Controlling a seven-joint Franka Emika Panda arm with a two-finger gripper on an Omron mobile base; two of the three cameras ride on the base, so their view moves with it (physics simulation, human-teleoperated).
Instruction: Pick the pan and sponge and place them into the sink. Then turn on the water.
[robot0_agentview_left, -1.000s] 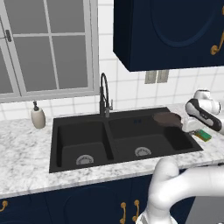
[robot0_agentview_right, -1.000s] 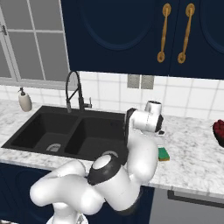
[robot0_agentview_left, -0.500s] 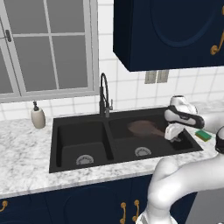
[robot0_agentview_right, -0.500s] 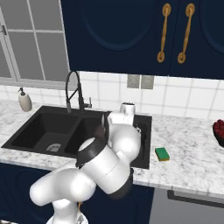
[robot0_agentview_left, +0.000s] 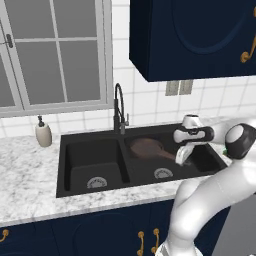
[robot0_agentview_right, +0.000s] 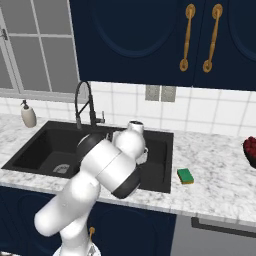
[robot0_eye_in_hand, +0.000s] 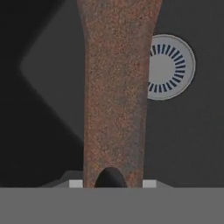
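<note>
My gripper (robot0_agentview_left: 181, 157) is shut on the handle of the reddish-brown pan (robot0_agentview_left: 147, 148), which hangs over the right basin of the black sink (robot0_agentview_left: 90, 157). In the hand view the pan's handle (robot0_eye_in_hand: 116, 96) runs up from between my fingers, with the right basin's silver drain (robot0_eye_in_hand: 171, 66) below it. The green sponge (robot0_agentview_right: 185, 175) lies on the marble counter just right of the sink (robot0_agentview_right: 45, 145). The black gooseneck faucet (robot0_agentview_left: 119, 107) stands behind the centre divider, and no water runs from it.
A beige soap dispenser (robot0_agentview_left: 43, 134) stands on the counter left of the sink. Dark blue wall cabinets (robot0_agentview_right: 150, 40) hang above the counter. A black bowl of dark red fruit (robot0_agentview_right: 250, 150) sits at the far right of the counter.
The arm has swung left, carrying the pan farther left over the right basin. The sponge has stayed in place.
</note>
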